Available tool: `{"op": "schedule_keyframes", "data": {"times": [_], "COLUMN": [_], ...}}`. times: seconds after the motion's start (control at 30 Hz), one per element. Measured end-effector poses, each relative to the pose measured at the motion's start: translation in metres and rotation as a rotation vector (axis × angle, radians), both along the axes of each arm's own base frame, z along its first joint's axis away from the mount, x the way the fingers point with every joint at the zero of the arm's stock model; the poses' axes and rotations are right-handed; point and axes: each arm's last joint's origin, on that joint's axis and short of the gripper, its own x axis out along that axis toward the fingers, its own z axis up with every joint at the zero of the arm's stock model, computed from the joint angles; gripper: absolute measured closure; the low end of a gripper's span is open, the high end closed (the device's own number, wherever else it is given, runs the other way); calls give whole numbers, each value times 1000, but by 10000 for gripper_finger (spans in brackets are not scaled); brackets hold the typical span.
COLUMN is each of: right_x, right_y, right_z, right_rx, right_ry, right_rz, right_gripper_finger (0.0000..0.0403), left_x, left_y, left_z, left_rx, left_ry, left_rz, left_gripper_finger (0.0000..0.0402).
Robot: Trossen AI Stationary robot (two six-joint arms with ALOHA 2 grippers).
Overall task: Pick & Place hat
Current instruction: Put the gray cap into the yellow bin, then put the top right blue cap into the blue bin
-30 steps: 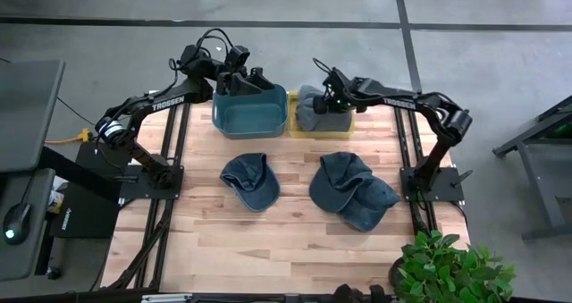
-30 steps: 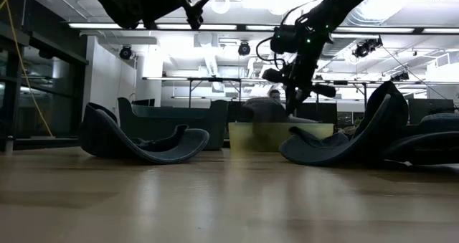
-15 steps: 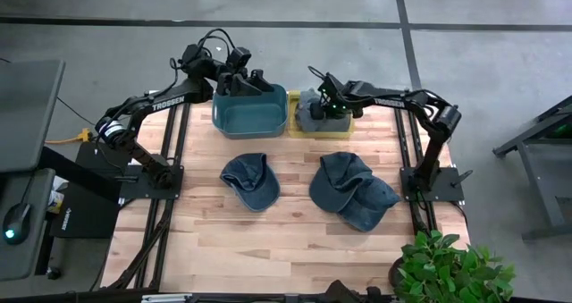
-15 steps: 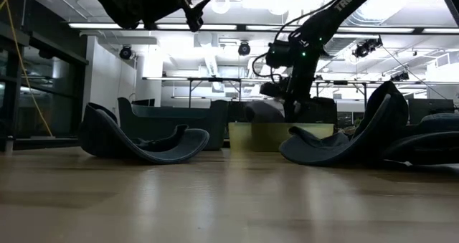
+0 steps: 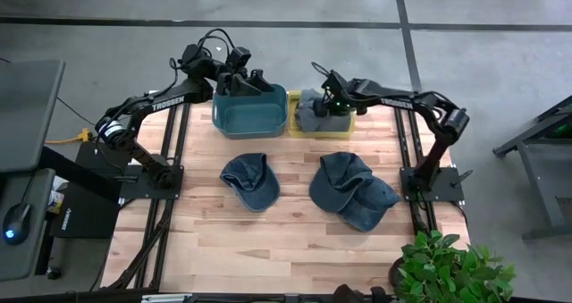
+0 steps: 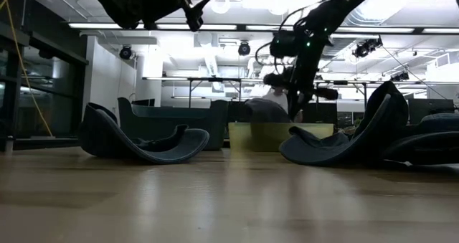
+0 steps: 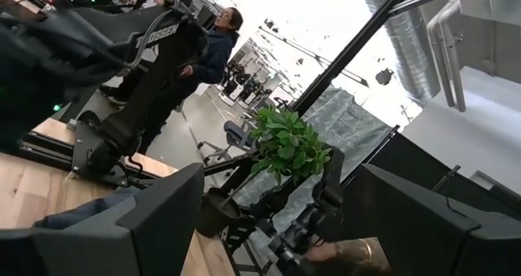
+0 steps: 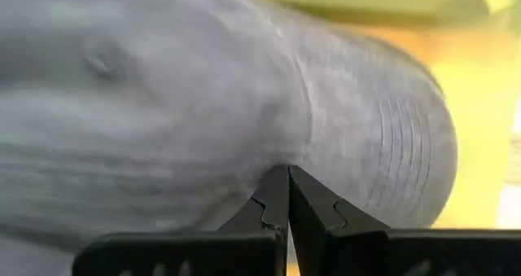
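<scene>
A grey hat (image 5: 310,106) (image 8: 203,89) lies in the yellow bin (image 5: 320,130) at the table's far edge. My right gripper (image 5: 330,105) (image 8: 287,172) is shut and hangs just over the hat's right side, its fingertips at the crown near the brim. My left gripper (image 5: 248,79) (image 7: 277,227) is open and waits above the blue bin's (image 5: 250,117) far rim. One blue denim hat (image 5: 250,180) rests on the table's middle. Two more denim hats (image 5: 353,191) lie overlapping to its right. My right gripper's shut fingertips (image 8: 277,186) stand right at the grey hat's crown (image 8: 269,138), coming from above on a slant from the table's right. No cloth shows between them. I cannot tell whether they touch the hat.
The blue and yellow bins stand side by side along the far edge. A potted plant (image 5: 447,267) sits at the near right corner. Bare wood (image 5: 268,240) lies near the table's front. People show in the room beyond in the left wrist view.
My right gripper dipped down and toward the table's left onto the grey hat in the yellow bin, then rose and drew back toward the right. The hat stayed in the bin.
</scene>
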Motion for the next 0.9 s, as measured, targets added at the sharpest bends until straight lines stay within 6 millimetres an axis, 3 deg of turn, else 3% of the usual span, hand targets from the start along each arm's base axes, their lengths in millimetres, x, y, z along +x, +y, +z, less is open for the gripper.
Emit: {"op": "schedule_keyframes", "data": {"times": [0.43, 0.67, 0.9], "right_x": [-17, -19, -20], "right_y": [22, 58, 110], "right_z": [64, 106, 136], "right_rx": [-140, -289, -422], "right_ry": [-170, -278, -336], "right_rz": [16, 59, 178], "right_gripper_finger": [403, 403, 403], "left_x": [0, -8, -24], "left_y": [0, -8, -24], "left_z": [0, 11, 33], "left_rx": [6, 60, 136], "left_ry": [-1, -32, -91], "left_rz": [-6, -17, -26], "left_gripper_finger": [80, 80, 80]}}
